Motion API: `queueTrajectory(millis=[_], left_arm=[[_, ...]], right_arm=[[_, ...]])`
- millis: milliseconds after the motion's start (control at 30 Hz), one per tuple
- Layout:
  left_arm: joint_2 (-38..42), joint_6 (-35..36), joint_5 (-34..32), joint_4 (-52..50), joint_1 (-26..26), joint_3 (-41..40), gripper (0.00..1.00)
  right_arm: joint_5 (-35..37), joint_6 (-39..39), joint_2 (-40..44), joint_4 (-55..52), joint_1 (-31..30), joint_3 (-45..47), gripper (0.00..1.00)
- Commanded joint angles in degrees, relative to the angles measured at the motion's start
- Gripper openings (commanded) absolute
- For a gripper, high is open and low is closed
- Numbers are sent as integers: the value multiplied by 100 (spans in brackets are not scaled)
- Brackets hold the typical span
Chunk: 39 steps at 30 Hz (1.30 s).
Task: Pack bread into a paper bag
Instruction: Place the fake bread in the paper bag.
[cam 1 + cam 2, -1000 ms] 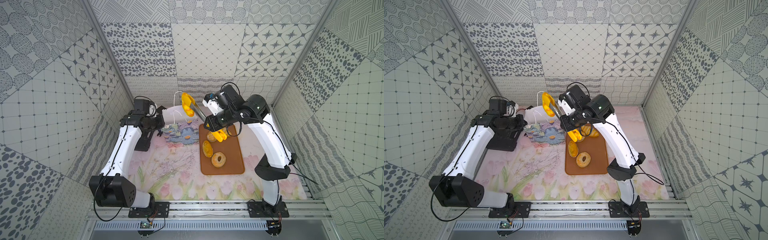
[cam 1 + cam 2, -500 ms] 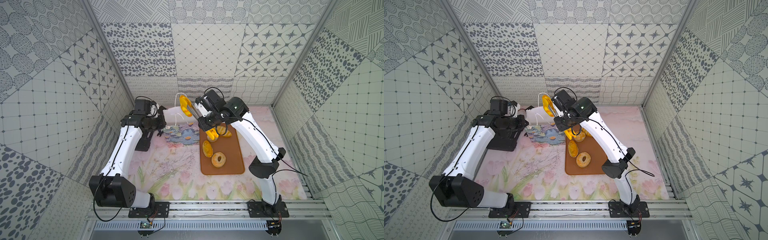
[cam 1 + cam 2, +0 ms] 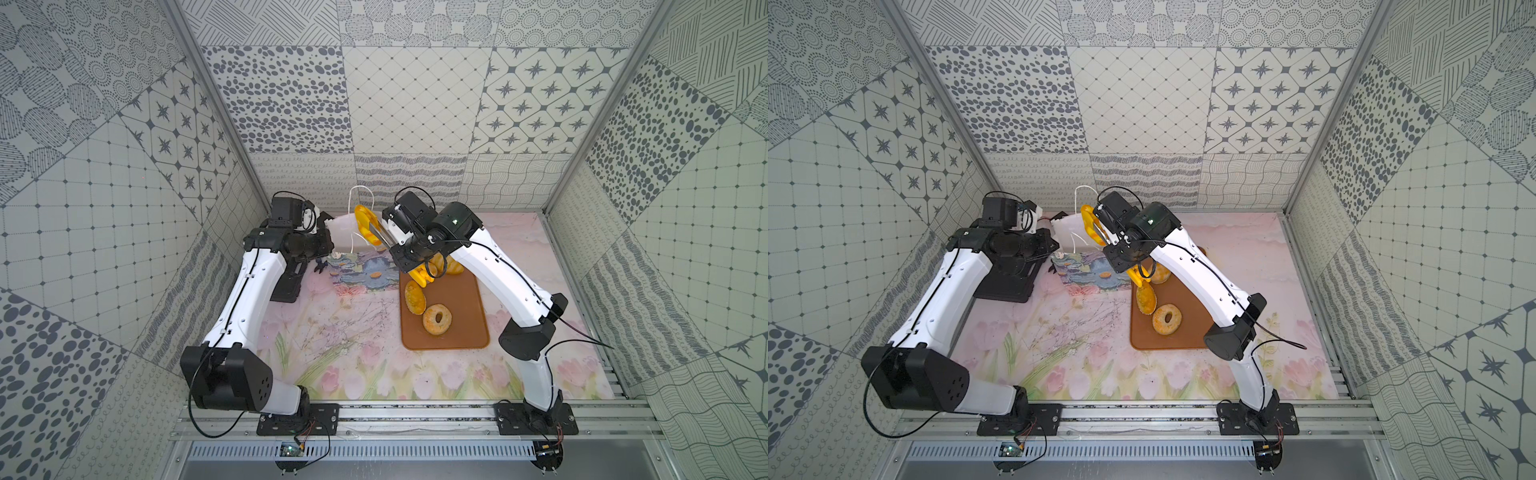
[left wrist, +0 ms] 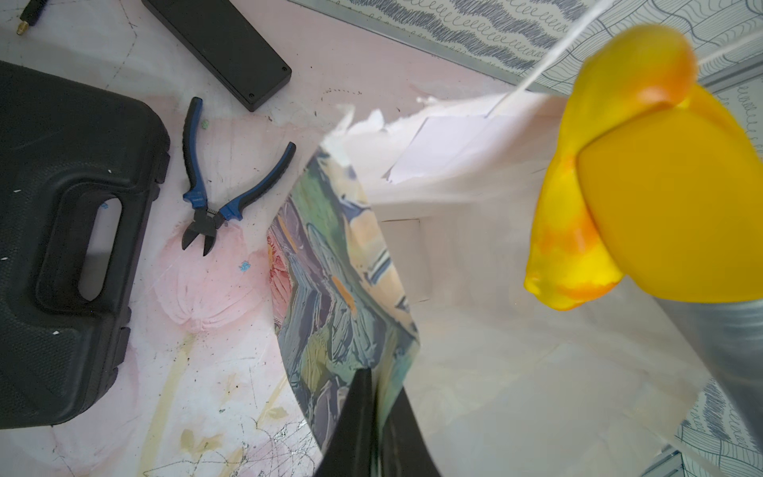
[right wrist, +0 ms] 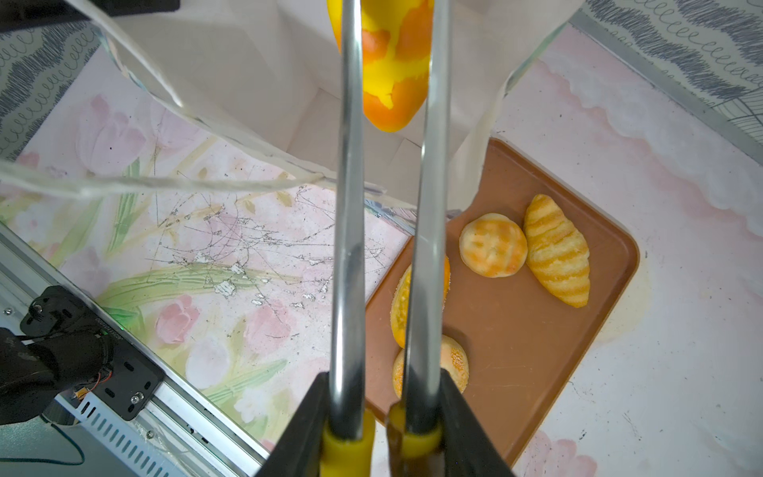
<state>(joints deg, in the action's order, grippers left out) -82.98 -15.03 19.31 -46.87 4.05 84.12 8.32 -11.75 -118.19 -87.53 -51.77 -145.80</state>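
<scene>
my left claw (image 4: 377,409) pinches the rim of the paper bag (image 4: 330,289), far centre. my right claw (image 5: 384,396) squeezes the tongs (image 5: 349,206) shut on a striped loaf (image 5: 392,82) over the bag's open mouth; other bread (image 5: 493,244) lies on the brown tray (image 5: 536,351) to the right.

left arm (image 3: 249,291), right arm (image 3: 494,266): white shells, black joints, thin black cables (image 3: 517,272), bolted black base plates (image 3: 536,419), 1 green LED (image 3: 457,221).
</scene>
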Motion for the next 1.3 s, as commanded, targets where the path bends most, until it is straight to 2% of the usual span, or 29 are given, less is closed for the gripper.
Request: queueTrajectory(millis=[0,67,100,200,267,300,533,733,833,967,1100,1267], left_arm=[[-43,35,126,33,6,52,10],[-50,35,126,35,5,52,10],[-50,35,126,27,8,60,10],[-51,25,113,24,-4,57,10],[-43,18,117,38,-2,45,10],[-49,17,117,37,-1,42,10],[-52,-5,100,62,0,43,10],[-76,0,64,55,2,45,10],[-77,8,71,69,-3,18,10],[-95,41,43,56,4,17,10],[-112,43,-50,12,1,104,10],[-172,26,27,-32,-1,208,12]], right_arm=[[145,30,361,403,-9,-10,34],[130,49,371,377,-13,-5,37],[100,73,373,371,-11,5,42],[83,89,423,368,-13,91,44],[85,118,444,375,-9,135,53],[96,113,462,375,-9,156,54],[178,107,604,515,-10,361,50],[474,55,910,591,-19,454,41],[752,24,1312,811,-24,710,41],[965,-49,1659,542,-22,824,42],[1125,-406,2317,318,-25,1529,42],[1155,-1075,3629,472,-19,3351,43]])
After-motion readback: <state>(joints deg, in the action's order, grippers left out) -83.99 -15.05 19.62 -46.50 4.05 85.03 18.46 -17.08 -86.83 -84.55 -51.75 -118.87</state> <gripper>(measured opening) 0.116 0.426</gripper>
